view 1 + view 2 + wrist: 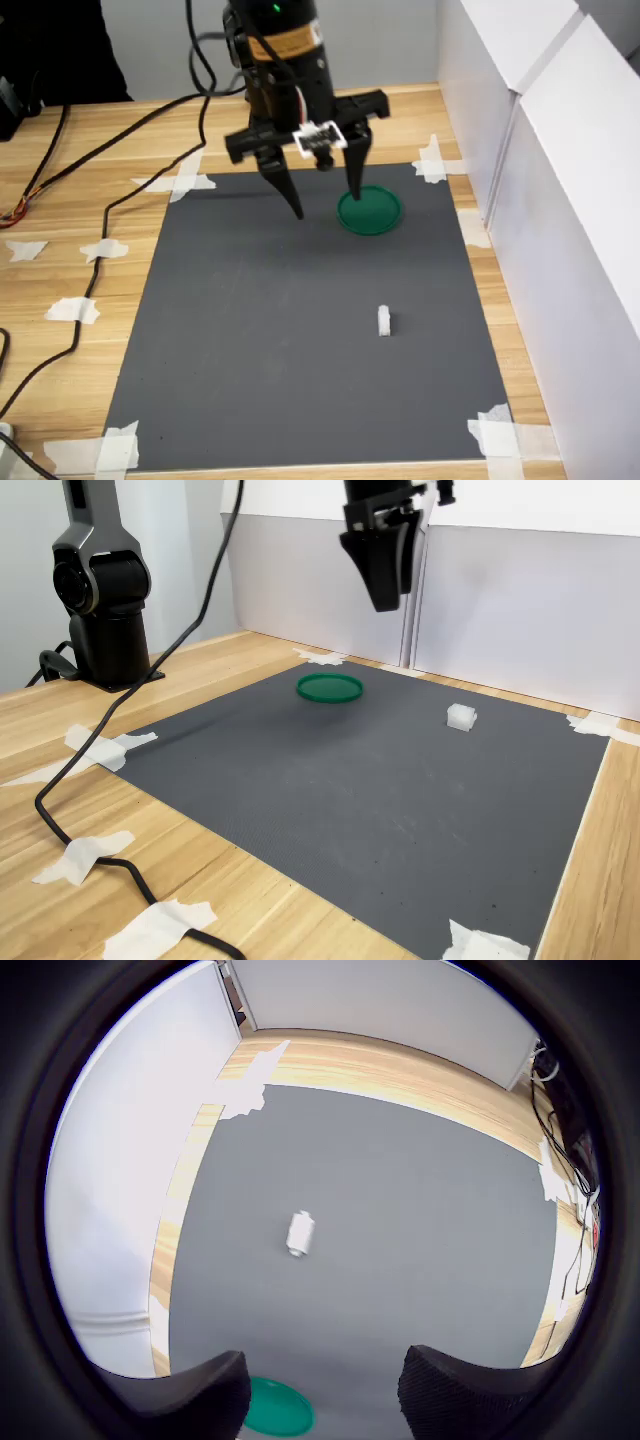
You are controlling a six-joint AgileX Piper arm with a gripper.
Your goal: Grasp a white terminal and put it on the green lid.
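Resting alone on the dark mat (250,380) nearer the first exterior view's camera: white terminal (384,321) | farther back, near the mat's far edge: green lid (370,211) | above the lid, empty, jaws spread: gripper (328,200)

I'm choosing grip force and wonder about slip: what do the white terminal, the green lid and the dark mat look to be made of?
White terminal: probably hard moulded plastic, slightly translucent, with smooth faces.
Green lid: likely rigid plastic, semi-gloss, with a thin raised rim and even colour.
Dark mat: matte grey sheet with fine grain and no glare; rubber, foam or card cannot be told apart.
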